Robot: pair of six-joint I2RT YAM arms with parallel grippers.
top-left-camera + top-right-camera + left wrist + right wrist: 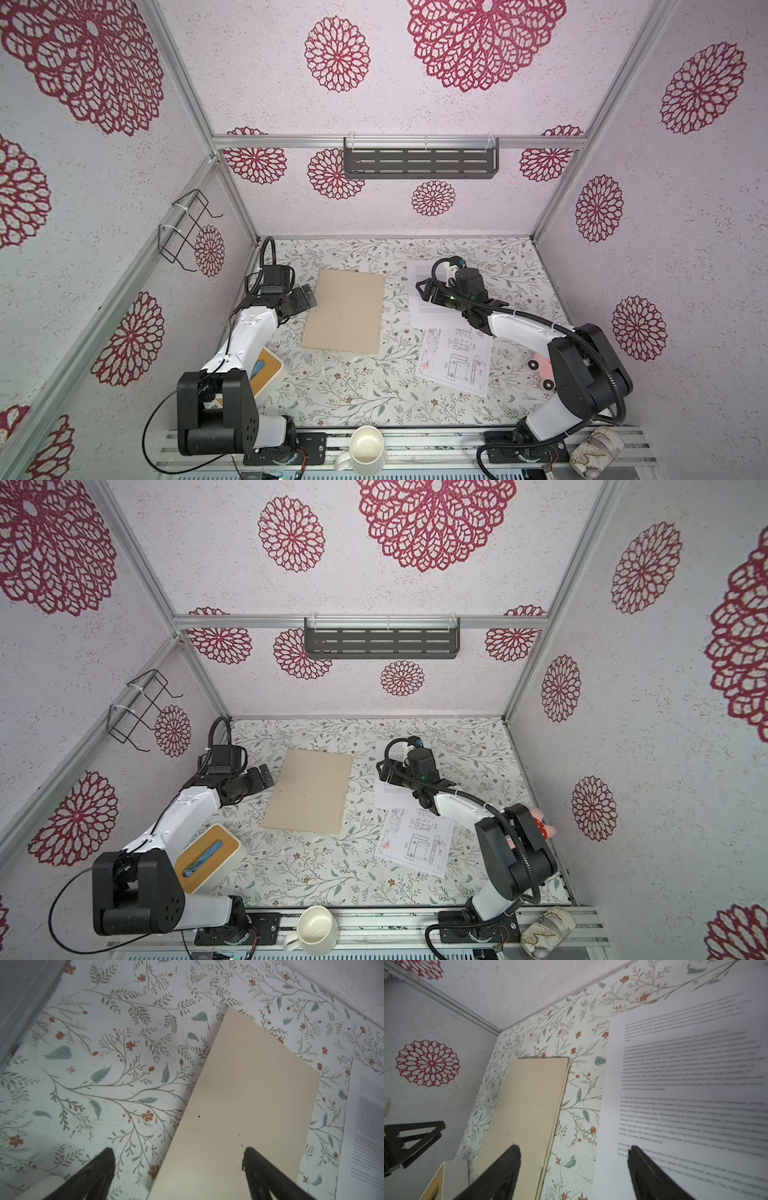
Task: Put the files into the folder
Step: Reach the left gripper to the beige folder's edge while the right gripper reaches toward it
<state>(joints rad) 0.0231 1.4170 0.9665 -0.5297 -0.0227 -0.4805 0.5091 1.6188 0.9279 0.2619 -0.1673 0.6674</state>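
The folder lies shut and flat left of the middle of the floral table, beige and plain. To its right lie the files. The printed-text sheet is partly under my right arm. The line-drawing sheet sits nearer the front. My left gripper is open at the folder's left edge, one finger over the card and one over the table. My right gripper is open above the text sheet's left edge, with nothing between its fingers.
A white tissue box with a bamboo top stands at the front left beside my left arm. A mug and a patterned cylinder rest on the front rail. A pink toy sits behind my right arm. A black shelf hangs on the back wall.
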